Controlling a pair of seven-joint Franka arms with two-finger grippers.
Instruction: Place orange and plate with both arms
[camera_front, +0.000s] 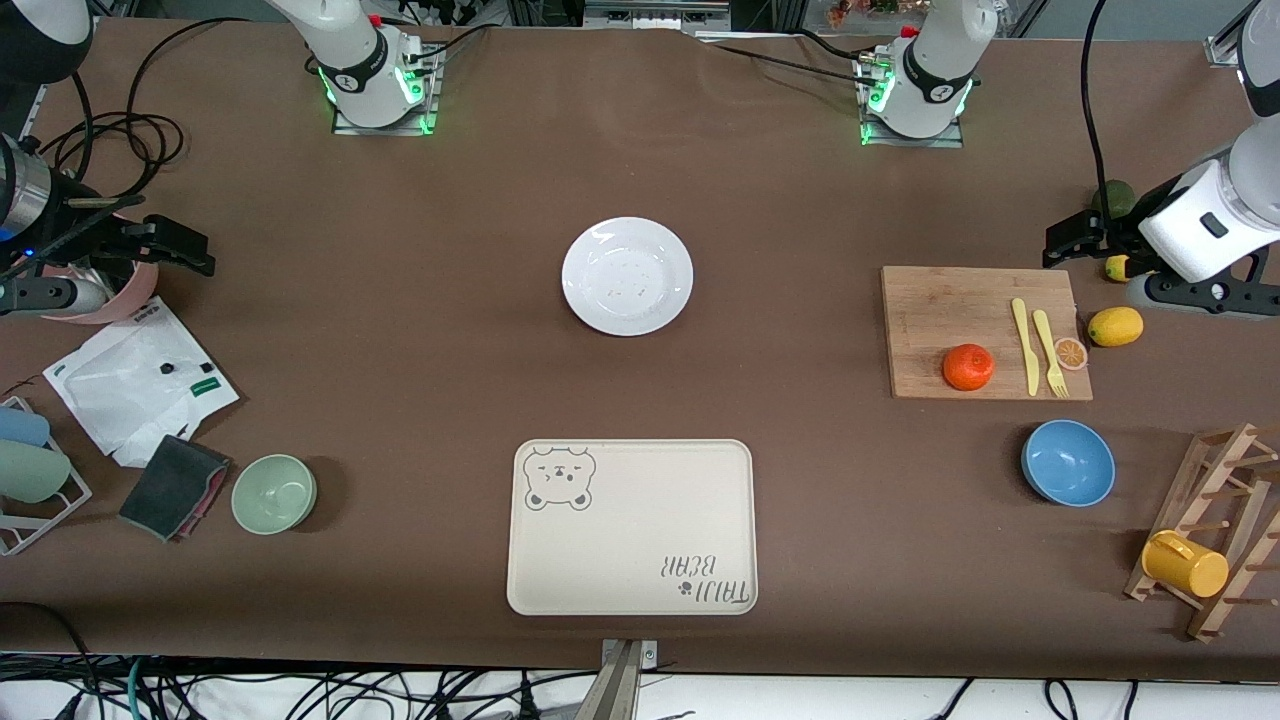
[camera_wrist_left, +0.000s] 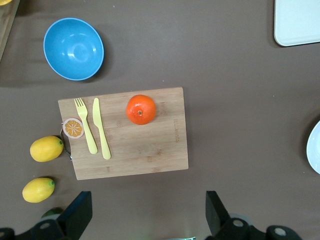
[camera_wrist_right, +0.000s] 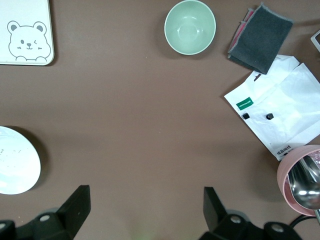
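Note:
The orange lies on a wooden cutting board toward the left arm's end of the table; it also shows in the left wrist view. The white plate sits mid-table, empty, and its edge shows in the right wrist view. My left gripper is open and empty, up over the table beside the board; its own view shows it too. My right gripper is open and empty over the right arm's end, also in its own view.
A beige bear tray lies nearer the camera than the plate. A yellow knife and fork and an orange slice are on the board, a lemon beside it. Also here: blue bowl, green bowl, mug rack, white bag.

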